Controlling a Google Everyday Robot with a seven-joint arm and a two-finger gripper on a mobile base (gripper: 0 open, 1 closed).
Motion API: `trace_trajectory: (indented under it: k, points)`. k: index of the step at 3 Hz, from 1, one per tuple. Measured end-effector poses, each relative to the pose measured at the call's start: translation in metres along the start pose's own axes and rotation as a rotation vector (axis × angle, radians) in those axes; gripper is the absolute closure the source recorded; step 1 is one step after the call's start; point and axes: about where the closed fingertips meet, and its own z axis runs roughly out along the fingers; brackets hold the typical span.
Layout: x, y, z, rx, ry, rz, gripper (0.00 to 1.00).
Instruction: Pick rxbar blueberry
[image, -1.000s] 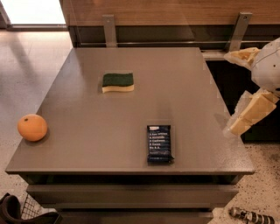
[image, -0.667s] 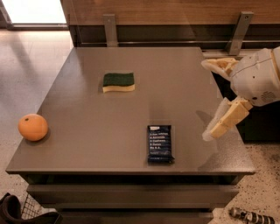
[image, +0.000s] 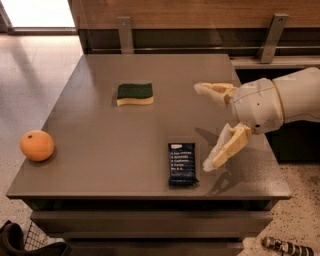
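The rxbar blueberry (image: 182, 164) is a flat dark navy wrapper with white text. It lies flat near the front edge of the grey table (image: 100, 125), right of centre. My gripper (image: 206, 126) comes in from the right on a white arm, above the table. Its two cream fingers are spread wide apart: one fingertip (image: 202, 88) points left at mid-table, the other (image: 211, 162) hangs just right of the bar. The gripper is open and holds nothing.
A green-and-yellow sponge (image: 135, 94) lies at the middle back of the table. An orange (image: 37, 145) sits near the front left edge. A wooden wall with metal brackets (image: 125, 34) runs behind the table. A dark object lies on the floor at front left (image: 20, 242).
My gripper has moved left from the table's right edge to over the table, and its lower finger now sits just right of the bar. The bar, sponge and orange have not moved.
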Motion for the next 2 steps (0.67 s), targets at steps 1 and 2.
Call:
trace_trajectory:
  k: [1, 2]
  points:
    - [0.0, 0.0, 0.0, 0.0, 0.0, 0.0, 0.0]
    - [0.012, 0.004, 0.006, -0.002, -0.021, 0.022, 0.0]
